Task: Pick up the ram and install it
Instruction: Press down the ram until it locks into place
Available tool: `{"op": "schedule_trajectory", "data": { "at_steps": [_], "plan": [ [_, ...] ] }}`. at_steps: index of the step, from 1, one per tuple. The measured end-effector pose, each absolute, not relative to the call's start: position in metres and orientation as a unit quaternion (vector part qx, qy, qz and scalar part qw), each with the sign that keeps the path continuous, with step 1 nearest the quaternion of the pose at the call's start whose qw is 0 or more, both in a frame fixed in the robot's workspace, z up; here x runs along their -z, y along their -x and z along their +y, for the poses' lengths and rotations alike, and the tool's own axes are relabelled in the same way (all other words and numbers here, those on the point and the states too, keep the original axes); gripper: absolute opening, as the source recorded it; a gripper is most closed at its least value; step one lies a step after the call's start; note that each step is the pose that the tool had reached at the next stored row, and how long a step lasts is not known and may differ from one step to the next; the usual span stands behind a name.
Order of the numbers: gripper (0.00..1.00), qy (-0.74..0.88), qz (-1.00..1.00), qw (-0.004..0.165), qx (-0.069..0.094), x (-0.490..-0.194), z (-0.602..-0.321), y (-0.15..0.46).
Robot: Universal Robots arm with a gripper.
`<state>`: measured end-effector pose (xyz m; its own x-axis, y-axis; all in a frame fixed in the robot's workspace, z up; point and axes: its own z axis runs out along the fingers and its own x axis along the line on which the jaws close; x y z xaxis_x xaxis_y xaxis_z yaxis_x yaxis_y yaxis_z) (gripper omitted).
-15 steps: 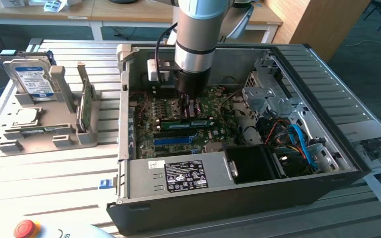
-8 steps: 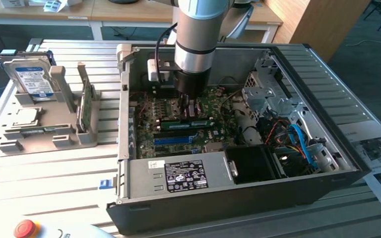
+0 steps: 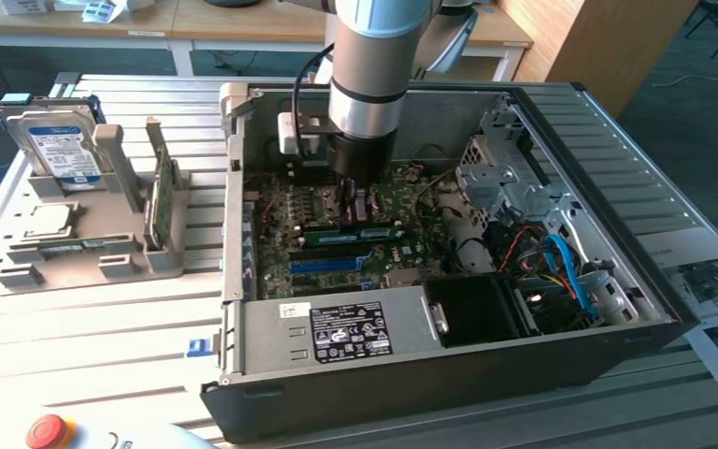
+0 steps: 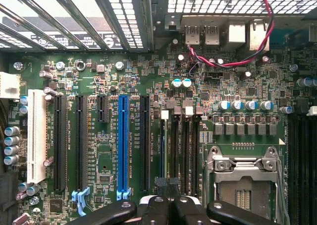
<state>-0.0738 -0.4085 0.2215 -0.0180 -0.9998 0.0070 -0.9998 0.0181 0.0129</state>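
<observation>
I saw the gripper (image 4: 166, 205) closed inside the computer case (image 3: 658, 281), pressing the ram (image 4: 168, 185) over the motherboard (image 4: 99, 150).

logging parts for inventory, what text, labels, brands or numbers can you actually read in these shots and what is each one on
No text can be read.
Hard drive: blue and white label, print too blurred.
Power supply: black label and white sticker, print too small.
Motherboard: white silkscreen beside the blue slot, too small.
Papers at the exterior view's right: printed, illegible.
Red button: no marking seen.
</observation>
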Motion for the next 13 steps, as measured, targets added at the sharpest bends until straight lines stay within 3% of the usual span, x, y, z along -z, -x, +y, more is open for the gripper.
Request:
{"op": "schedule_trajectory", "data": {
  "at_steps": [13],
  "plan": [
    [0.1,-0.701,-0.713,0.006,0.002,-0.2237,-0.4084,0.0736]
  ]
}}
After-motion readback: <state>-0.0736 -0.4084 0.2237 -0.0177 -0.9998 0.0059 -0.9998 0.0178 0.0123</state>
